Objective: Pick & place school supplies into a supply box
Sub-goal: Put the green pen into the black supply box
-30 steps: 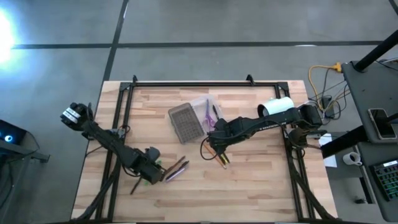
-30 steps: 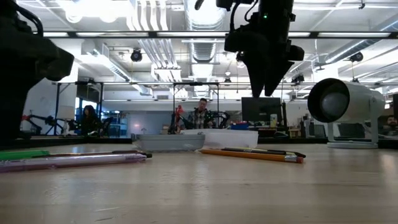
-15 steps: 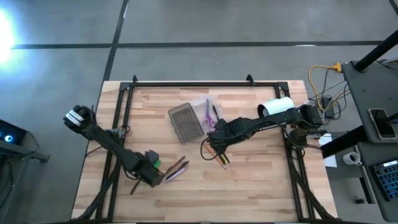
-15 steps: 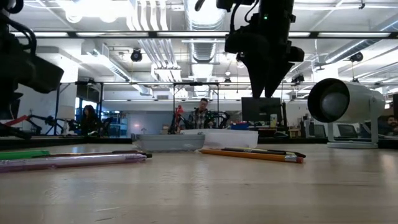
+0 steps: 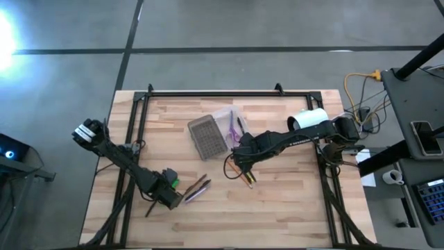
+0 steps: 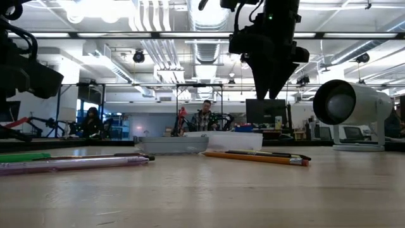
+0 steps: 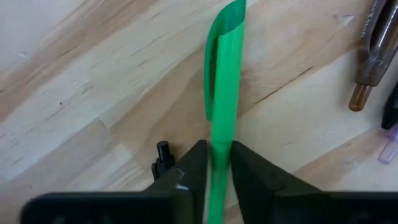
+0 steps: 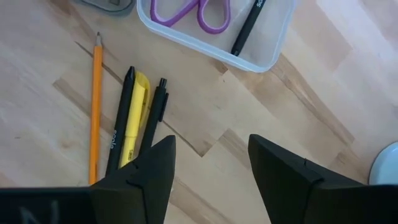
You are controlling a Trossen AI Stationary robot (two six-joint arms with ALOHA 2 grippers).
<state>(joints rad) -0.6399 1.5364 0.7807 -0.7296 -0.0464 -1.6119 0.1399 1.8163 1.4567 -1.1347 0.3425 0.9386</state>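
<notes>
A green pen (image 7: 225, 74) lies on the table near its left front, and my left gripper (image 7: 219, 149) is shut on it (image 5: 173, 183). Beside it lie a brown pen (image 7: 370, 50) and a purple one (image 6: 76, 164). The supply box (image 5: 234, 114) sits open mid-table, its grey ribbed half (image 5: 206, 137) flat on the wood. Its clear half (image 8: 273, 59) holds purple scissors (image 8: 199, 12) and a dark pen. My right gripper (image 8: 211, 146) hangs open above a yellow pen (image 8: 134, 124), two dark pens and an orange pencil (image 8: 95, 106). My left gripper pinches the green pen's shaft (image 7: 217, 134) between its two fingers (image 7: 194, 163), which lie on its two sides. The fingers come from above, almost straight down. In the low view the pen (image 6: 22, 156) lies flat on the table.
A white cylinder-shaped object (image 5: 307, 118) stands at the table's right back. A black frame (image 5: 208, 94) runs along the far edge and both sides. A black click pen (image 5: 149, 208) lies near the left front. People sit in the room behind the table.
My left gripper has shifted a little toward the table's near edge, down by the green pen. The pens and the box lie as before.
</notes>
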